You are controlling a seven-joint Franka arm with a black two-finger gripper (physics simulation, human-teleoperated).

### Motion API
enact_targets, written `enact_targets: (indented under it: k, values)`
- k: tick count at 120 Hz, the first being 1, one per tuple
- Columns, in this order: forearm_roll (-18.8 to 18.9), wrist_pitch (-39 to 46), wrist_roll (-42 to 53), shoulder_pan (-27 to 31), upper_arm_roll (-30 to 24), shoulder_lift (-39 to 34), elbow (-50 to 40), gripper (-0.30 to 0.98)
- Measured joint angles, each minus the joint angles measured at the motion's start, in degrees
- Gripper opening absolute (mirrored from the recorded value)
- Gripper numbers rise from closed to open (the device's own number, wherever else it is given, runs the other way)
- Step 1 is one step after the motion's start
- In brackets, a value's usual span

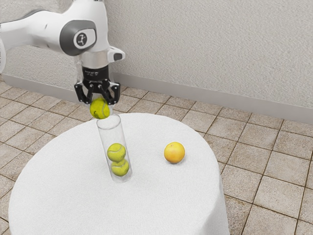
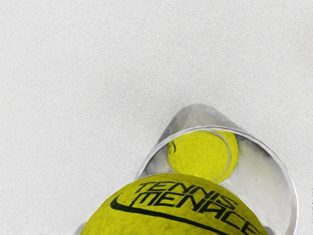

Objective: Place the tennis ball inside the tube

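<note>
The gripper [image 1: 100, 102] hangs above the white table [image 1: 68, 166], pointing down, with its jaws clamped on the ball [image 1: 100, 108], one on either side of it. The ball sits low between the fingertips, its underside bulging out beneath them. It is outside the tube [image 1: 110, 137], up at the height of the rim or near it; in the exterior view it lies mostly to the view's left of the mouth, its lower edge close to the rim, and whether the two touch I cannot tell. The tube is clear and stands on the table with its mouth up. Two other balls are stacked inside it: the lower ball [image 1: 120, 168] near the base and the upper ball [image 1: 116, 152] resting on it, with bare tube above them. In the wrist view the held ball carries black lettering, "TENNIS MENACE", over a dark curved stripe, and it covers part of the mouth; beyond it, through the opening, a yellow ball with a pale seam shows. An orange [image 1: 174, 152] rests on the table, apart from the tube, toward the exterior view's right. Behind are a tiled floor [image 1: 264, 166] and a pale wall [image 1: 210, 54].
</note>
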Motion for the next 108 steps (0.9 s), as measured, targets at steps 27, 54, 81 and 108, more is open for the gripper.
enact_targets:
  k: [27, 54, 81, 108]
  values:
    - [-1.1, 2.4, -4.1, -0.3, -0.5, 1.4, -0.4, 0.18]
    - [-2.7, 3.9, -6.6, -0.1, -0.4, 1.2, -1.1, 0.46]
    - [-2.9, 4.3, -8.2, -0.2, 0.6, -1.6, -1.7, 0.61]
    - [0.1, 1.9, -2.4, 1.8, 1.0, -6.1, 3.0, 0.66]
